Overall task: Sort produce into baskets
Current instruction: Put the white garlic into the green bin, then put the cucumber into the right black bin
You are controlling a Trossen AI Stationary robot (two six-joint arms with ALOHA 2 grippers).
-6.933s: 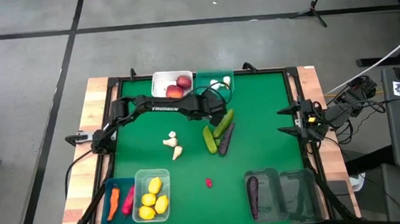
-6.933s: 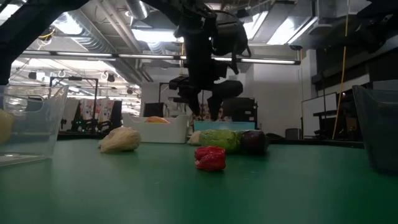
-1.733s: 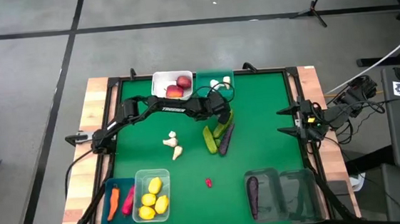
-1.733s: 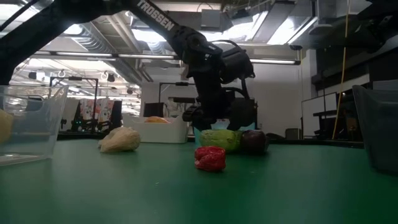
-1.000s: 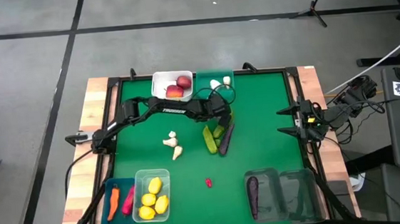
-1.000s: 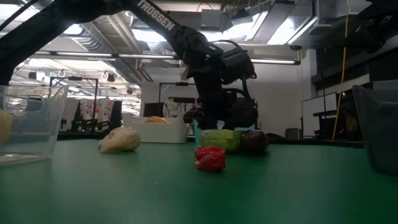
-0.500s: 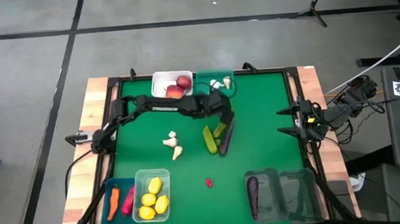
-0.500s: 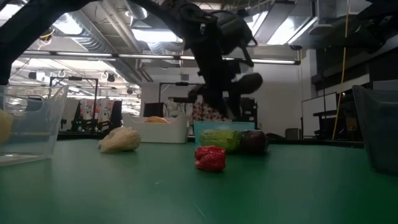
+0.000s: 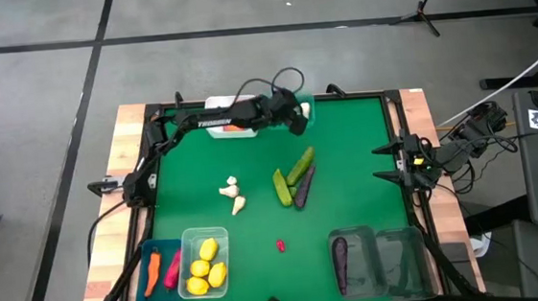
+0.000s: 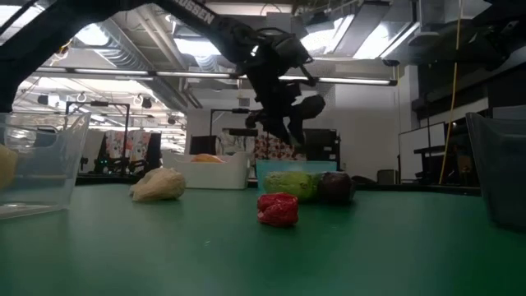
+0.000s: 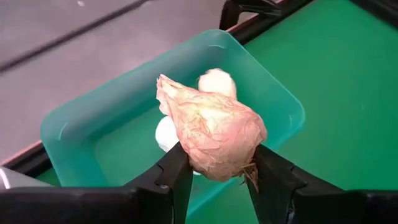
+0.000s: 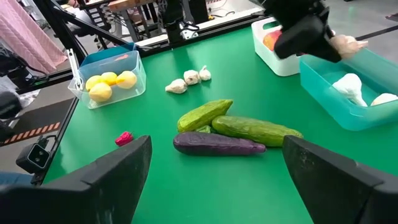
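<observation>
across the green table [image 9: 358,177], we've got our left arm stretched along the far edge, its left gripper [image 11: 214,180] hovering above the teal basket [image 11: 74,124], fingers [image 11: 177,174] pinching a garlic bulb [image 11: 214,134] over two more garlic pieces lying inside. our right gripper [image 9: 385,161] waits at the right edge, fingers spread wide and holding nothing. at the near left corner sit the clear basket [image 9: 186,242] of lemons [image 9: 201,267] and, touching it, the blue basket [image 9: 142,249] with a carrot [image 9: 153,272] and a chilli [image 9: 173,269]. near the near right corner, two dark baskets [image 9: 382,240], one with an eggplant [image 9: 341,253]. mid-table lie two cucumbers [image 9: 290,173] against another eggplant [image 9: 303,188], three loose garlic bulbs [image 9: 233,195] to their left, and one small red piece [image 9: 280,246] nearer us.
</observation>
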